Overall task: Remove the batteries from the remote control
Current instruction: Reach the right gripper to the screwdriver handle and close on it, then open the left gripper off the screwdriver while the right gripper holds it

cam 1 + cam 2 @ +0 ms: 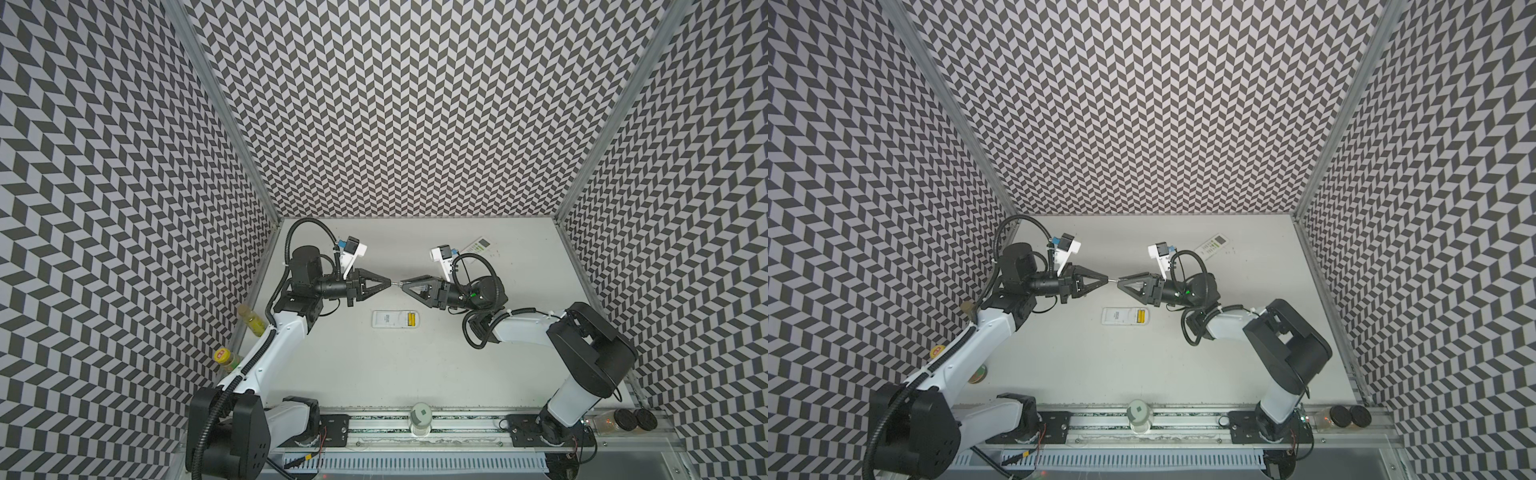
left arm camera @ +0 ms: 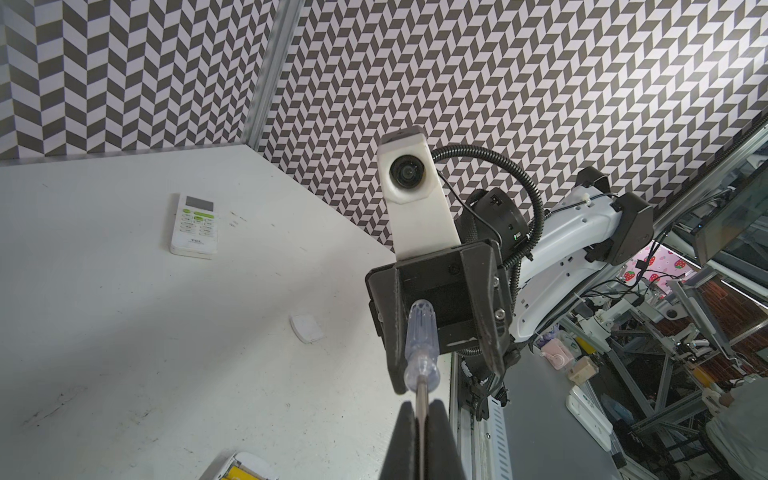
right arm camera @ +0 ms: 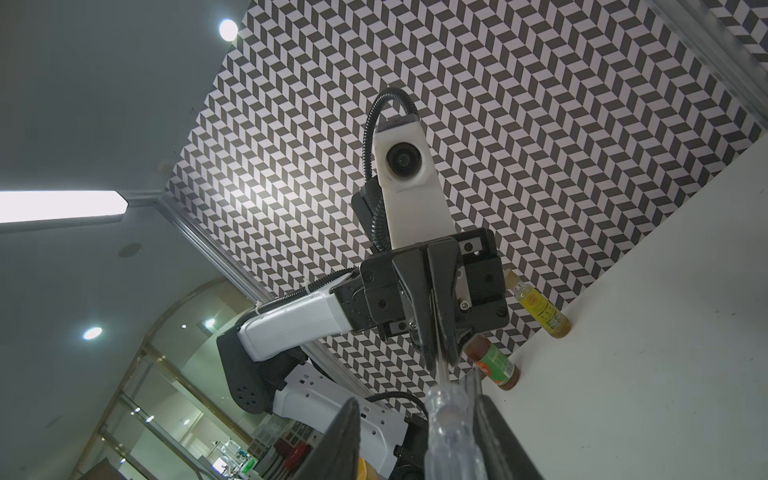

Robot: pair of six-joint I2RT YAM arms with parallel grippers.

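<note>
Yellow batteries point(image 1: 410, 319) in remote point(image 1: 388, 319) (apart from fingers) | left fingers point(image 1: 387, 282) pinch screwdriver point(image 2: 420, 332) | right fingers point(image 1: 410, 287) spread round handle

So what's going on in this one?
The left jaws are shut on the metal shaft of a long clear-handled screwdriver, held in the air; the right jaws stand open around its handle. A white remote control lies on the table with its compartment open and two yellow batteries still inside.
</note>
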